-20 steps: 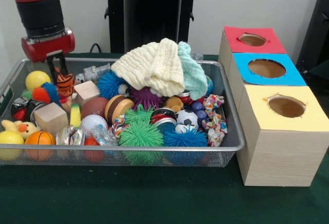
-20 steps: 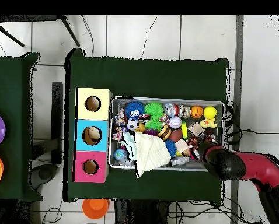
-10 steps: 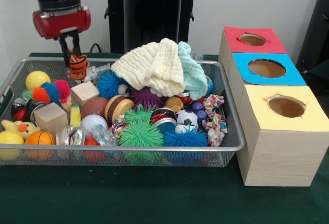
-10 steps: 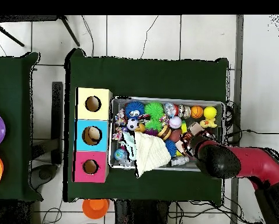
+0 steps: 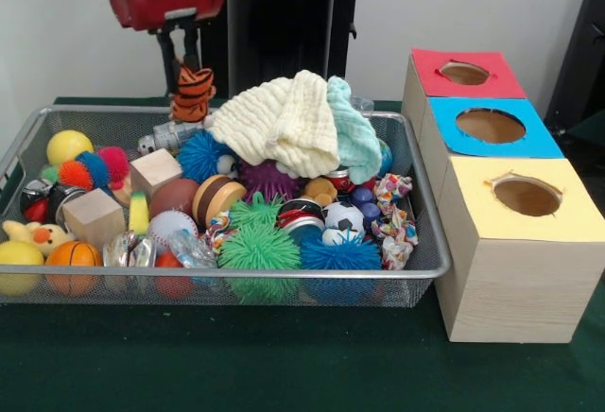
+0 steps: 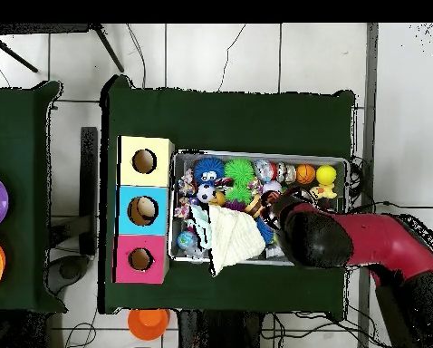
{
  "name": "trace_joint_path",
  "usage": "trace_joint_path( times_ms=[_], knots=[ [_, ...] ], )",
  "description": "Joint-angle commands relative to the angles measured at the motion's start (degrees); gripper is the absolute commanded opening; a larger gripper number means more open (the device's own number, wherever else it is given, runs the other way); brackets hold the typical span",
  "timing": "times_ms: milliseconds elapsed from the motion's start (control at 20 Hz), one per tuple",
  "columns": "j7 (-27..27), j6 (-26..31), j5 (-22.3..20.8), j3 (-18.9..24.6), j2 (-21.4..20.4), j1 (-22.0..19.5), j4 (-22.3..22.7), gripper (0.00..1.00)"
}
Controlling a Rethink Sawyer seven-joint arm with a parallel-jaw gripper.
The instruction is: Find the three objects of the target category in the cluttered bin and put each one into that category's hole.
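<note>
One wire-mesh bin (image 5: 416,270) fills the green table's middle, heaped with spiky rubber balls, smooth sports balls, two wooden cubes (image 5: 93,215) and a pale waffle-weave cloth (image 5: 279,121) piled at twelve o'clock; at three o'clock beside it stands a wooden box (image 5: 515,280) with round holes under red, blue and yellow tops. The red and black gripper (image 5: 184,58) hangs above the bin's eleven o'clock corner, clenched on an orange, black-striped tiger toy (image 5: 192,94), which dangles directly below its fingers, clear of the pile, soft and rounded
</note>
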Motion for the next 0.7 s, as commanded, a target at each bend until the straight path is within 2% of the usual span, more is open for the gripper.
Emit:
trace_joint_path(
  times_ms=[50,400,700],
  knots=[
    [11.18,5.91,4.52,-3.82,-4.54,4.73,6.30,0.00],
    [13.72,6.77,9.58,-7.21,-8.24,10.44,7.63,0.00],
    [16.11,6.88,12.94,-10.99,-9.69,16.23,8.39,0.00]
  ],
)
